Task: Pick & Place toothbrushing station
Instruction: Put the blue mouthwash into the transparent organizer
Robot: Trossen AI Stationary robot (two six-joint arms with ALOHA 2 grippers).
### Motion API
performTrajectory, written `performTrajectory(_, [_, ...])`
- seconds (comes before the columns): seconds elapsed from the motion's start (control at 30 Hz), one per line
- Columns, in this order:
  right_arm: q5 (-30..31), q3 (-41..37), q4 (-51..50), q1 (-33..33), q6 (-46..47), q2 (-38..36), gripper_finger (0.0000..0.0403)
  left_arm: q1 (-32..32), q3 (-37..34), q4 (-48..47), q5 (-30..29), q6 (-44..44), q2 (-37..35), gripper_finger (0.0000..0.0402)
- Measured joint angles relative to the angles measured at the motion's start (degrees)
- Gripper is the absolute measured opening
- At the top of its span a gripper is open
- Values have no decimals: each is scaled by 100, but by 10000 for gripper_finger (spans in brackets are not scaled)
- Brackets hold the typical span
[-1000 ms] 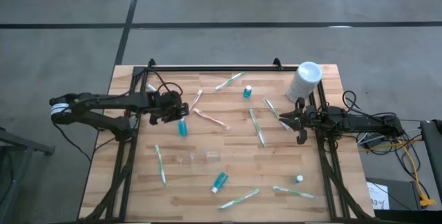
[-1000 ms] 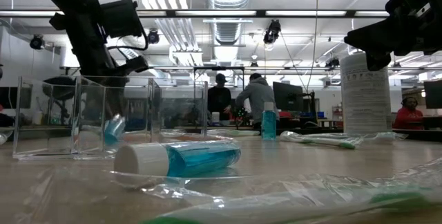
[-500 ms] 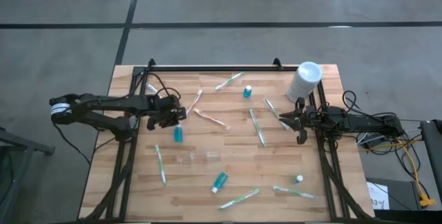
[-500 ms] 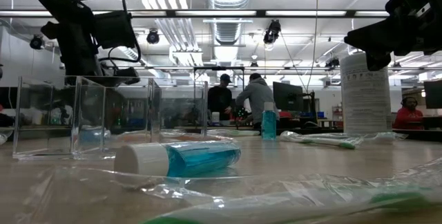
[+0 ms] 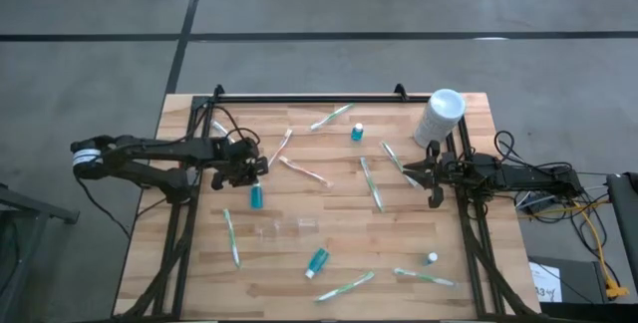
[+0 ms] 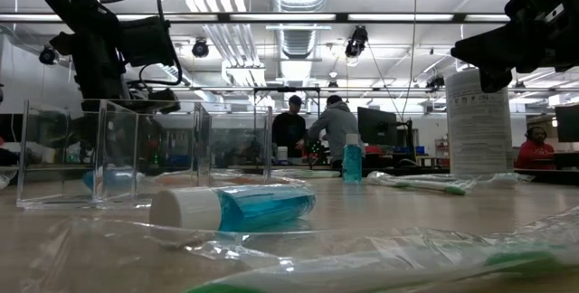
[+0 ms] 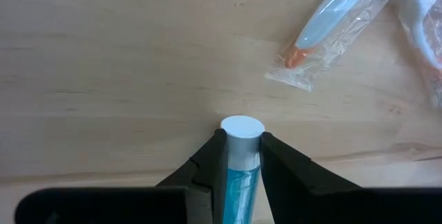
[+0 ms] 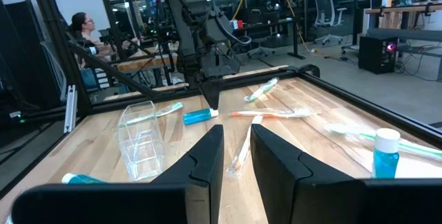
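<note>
Since a second ago the left gripper [image 5: 249, 166] has pulled back a little to the left, and the blue tube [image 5: 256, 194] now lies flat on the tabletop [image 5: 329, 253], slightly left of where it hung. In the left wrist view the jaws are clenched on the tube's white cap end [image 7: 242, 128]. The clear box [image 5: 289, 229] stands nearer the camera, well apart from the tube. To do this step well, the left arm should lift the tube clear of the wood, avoid the wrapped toothbrush [image 5: 304, 170] just to its right, and lower it straight into the box. The right gripper [image 5: 421, 175] hovers at the right edge, jaws nearly shut on nothing.
</note>
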Motion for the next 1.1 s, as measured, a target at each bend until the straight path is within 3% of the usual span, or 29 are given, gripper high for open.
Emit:
performTrajectory(0.2, [-1,0,-1,0,0,0,68,0,-4,14,25,44,2,88])
performTrajectory(0.53, [-1,0,-2,0,0,0,68,2,-44,-10,5,24,13,160])
performTrajectory(1.1, [-2,0,-1,0,0,0,68,15,-256,384,93,-21,287,160])
